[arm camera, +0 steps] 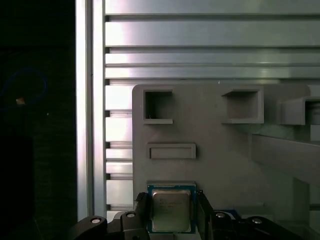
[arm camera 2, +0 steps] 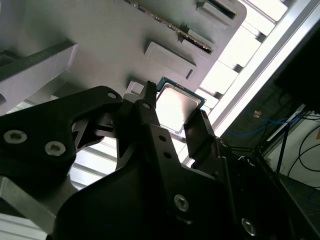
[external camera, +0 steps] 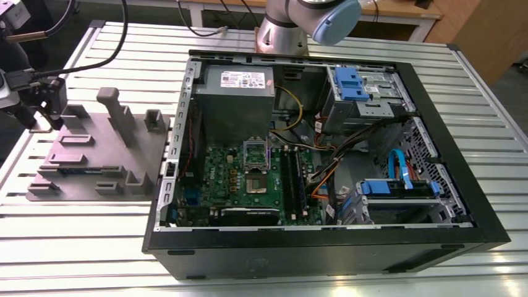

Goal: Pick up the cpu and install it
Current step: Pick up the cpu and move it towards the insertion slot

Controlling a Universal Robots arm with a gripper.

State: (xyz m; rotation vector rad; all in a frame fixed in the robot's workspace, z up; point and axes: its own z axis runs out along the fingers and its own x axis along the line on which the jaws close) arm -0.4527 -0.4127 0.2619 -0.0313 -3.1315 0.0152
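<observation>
Two black fingers (arm camera: 141, 212) of the gripper (arm camera: 171, 196) stand apart, one on each side of the cpu (arm camera: 171, 212), gripping its edges. Cpu is held level, shiny lid up, above a corner of the grey holder tray (arm camera: 225, 160). Judge it light, stiff and thin. The metal lid is likely slick and the underside likely fragile, so hold it by two opposite edges of the green rim, level, with a modest squeeze and nothing on top or bottom. Gripper points down at the tray, square to the chip. In the exterior view the tool end (external camera: 46, 102) hangs by the tray's far corner at the exterior view's left, well apart from the open computer case (external camera: 330, 253), where the socket (external camera: 256, 179) sits on the motherboard (external camera: 222, 179). Arm base (external camera: 285, 34) stands behind the case on the slatted table (external camera: 91, 247)
</observation>
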